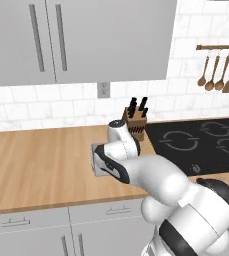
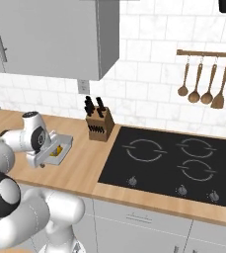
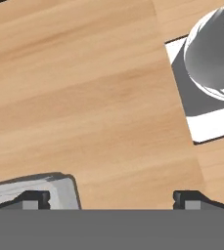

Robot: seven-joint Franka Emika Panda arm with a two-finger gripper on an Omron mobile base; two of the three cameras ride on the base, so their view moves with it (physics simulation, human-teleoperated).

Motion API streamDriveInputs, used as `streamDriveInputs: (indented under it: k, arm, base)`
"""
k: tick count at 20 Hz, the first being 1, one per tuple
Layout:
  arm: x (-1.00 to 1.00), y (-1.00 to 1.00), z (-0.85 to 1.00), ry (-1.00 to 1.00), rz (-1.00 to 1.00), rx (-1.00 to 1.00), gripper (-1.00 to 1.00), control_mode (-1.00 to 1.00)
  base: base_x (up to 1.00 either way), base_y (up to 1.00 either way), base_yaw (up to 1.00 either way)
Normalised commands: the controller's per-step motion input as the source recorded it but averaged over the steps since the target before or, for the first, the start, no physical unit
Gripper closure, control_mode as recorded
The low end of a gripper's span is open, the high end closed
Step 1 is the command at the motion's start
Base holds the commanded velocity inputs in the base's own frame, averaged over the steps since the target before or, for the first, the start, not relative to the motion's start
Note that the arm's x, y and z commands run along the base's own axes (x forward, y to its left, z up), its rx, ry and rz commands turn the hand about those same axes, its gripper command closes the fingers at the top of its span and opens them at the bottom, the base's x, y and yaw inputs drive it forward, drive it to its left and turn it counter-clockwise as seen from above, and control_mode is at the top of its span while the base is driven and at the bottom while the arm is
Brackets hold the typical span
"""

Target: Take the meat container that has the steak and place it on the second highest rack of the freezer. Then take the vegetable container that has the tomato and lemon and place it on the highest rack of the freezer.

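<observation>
A: Right base view, left of centre: a grey tray (image 2: 60,148) sits on the counter (image 2: 90,163); something yellow shows inside it, likely the lemon (image 2: 58,149); the rest is hidden by the arm's wrist.

B: Any tomato visible?

A: Cannot tell; the wrist covers that part. In the left base view the tray (image 1: 94,162) peeks out at centre, just left of the arm; its contents are hidden.

B: And the room?

A: Light wooden counter; a black cooktop (image 2: 178,163) at right; a knife block (image 2: 99,123) against the white tiled wall; wooden spoons (image 2: 203,81) hanging on a rail at upper right; grey cabinets (image 1: 76,40) across the top.

B: The claw?

A: Hand view, bottom edge: the gripper (image 3: 111,199) has its two tips spread wide, bare wood between them, gripping nothing; the left tip sits at the tray's grey corner (image 3: 50,188), whether touching I cannot tell; a clear rounded thing on a dark mat (image 3: 206,97) lies at upper right.
</observation>
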Motion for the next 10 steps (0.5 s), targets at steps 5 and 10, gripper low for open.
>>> streamDriveInputs:
  k: [5,10]
  arm:
    - [0.28,0.02,-0.03,0.00,0.05,0.00,-1.00,-1.00]
    - [0.33,0.02,-0.24,0.00,0.03,0.00,-1.00,-1.00]
  base:
    - [0.00,0.00,0.00]
    - [0.00,0.00,0.00]
